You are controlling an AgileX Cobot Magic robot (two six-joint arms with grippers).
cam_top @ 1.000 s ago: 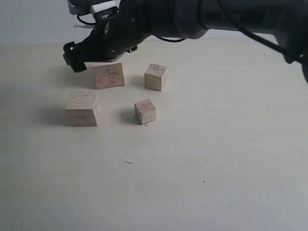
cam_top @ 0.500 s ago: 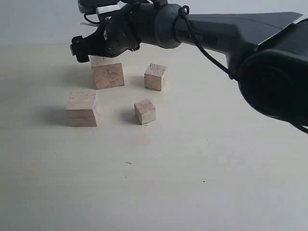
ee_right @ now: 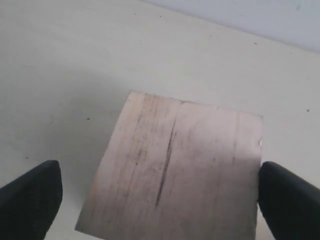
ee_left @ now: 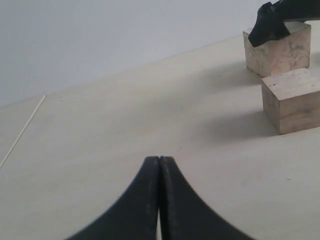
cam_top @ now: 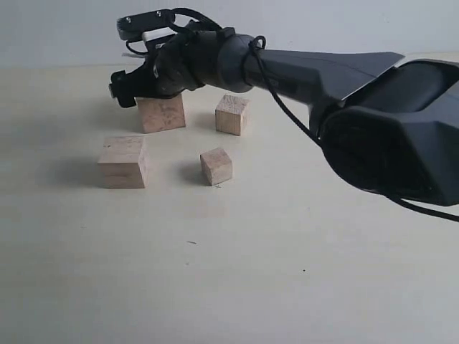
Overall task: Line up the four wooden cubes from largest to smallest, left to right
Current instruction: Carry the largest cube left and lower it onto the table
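Observation:
Four wooden cubes lie on the table. The largest, mottled cube (cam_top: 162, 113) is at the back left, and a pale big cube (cam_top: 123, 163) lies in front of it. A medium cube (cam_top: 232, 115) is at the back middle, with the smallest cube (cam_top: 216, 166) in front. My right gripper (cam_top: 142, 91) reaches across and hovers open over the mottled cube (ee_right: 175, 165), a finger (ee_right: 31, 196) on either side, apart from the wood. My left gripper (ee_left: 159, 161) is shut and empty, high over the table left of the mottled cube (ee_left: 278, 51) and the pale big cube (ee_left: 293, 100).
The right arm's dark forearm (cam_top: 380, 115) spans the upper right of the exterior view, above the table. Pale tabletop (cam_top: 237, 272) stretches in front of the cubes. A plain wall (ee_left: 100, 35) backs the table.
The right gripper has shifted slightly rightward and settled over the mottled cube as the arm swung in. None of the cubes has moved.

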